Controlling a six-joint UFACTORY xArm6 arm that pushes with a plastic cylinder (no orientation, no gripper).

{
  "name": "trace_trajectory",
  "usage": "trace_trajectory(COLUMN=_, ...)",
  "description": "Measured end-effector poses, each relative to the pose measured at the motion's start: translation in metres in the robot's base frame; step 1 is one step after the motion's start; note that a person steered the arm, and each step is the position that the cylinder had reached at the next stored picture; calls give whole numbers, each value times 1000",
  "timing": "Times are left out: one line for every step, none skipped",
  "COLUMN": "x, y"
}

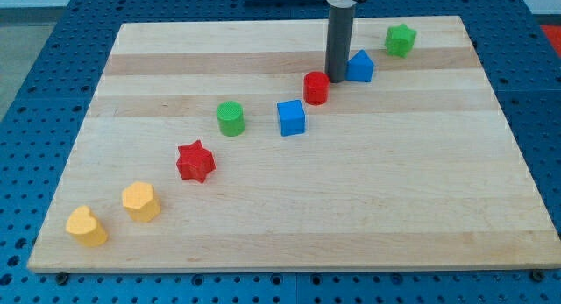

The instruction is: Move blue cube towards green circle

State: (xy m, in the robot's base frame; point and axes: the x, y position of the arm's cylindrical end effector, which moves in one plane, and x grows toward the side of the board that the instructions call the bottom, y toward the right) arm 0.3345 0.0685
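**Approach step: tip not on the blue cube yet**

My tip (337, 80) sits wedged between red cylinder (316, 88) and a blue wedge-like block (360, 67); plain rod tool, nothing to open or clamp. Blue cube (291, 117) lies below-left of it, green circle (230, 118) further left (near, not touching). Next, I'd guess: get to the cube's right side, push left. Count on the counter (421, 199): two blue, two green, two red, two yellow.

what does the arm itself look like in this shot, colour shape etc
Only the arm's end shows: a straight, smooth, dark grey cylindrical rod with no markings, ending in my tip, blunt and flat, between the red cylinder and the blue block. At the view's top it joins a wider fitting, pale with dark parts, mostly cropped. No cables can be made out.
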Motion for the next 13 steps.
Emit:
trace_trajectory(x=7, y=5)
trace_trajectory(x=42, y=19)
trace_trajectory(x=77, y=18)
trace_trajectory(x=80, y=18)
trace_trajectory(x=84, y=5)
trace_trajectory(x=94, y=-3)
trace_trajectory(x=95, y=-30)
trace_trajectory(x=95, y=-40)
trace_trajectory(x=95, y=-40)
trace_trajectory(x=90, y=-56)
trace_trajectory(x=91, y=-46)
trace_trajectory(x=109, y=-12)
trace_trajectory(x=129, y=-11)
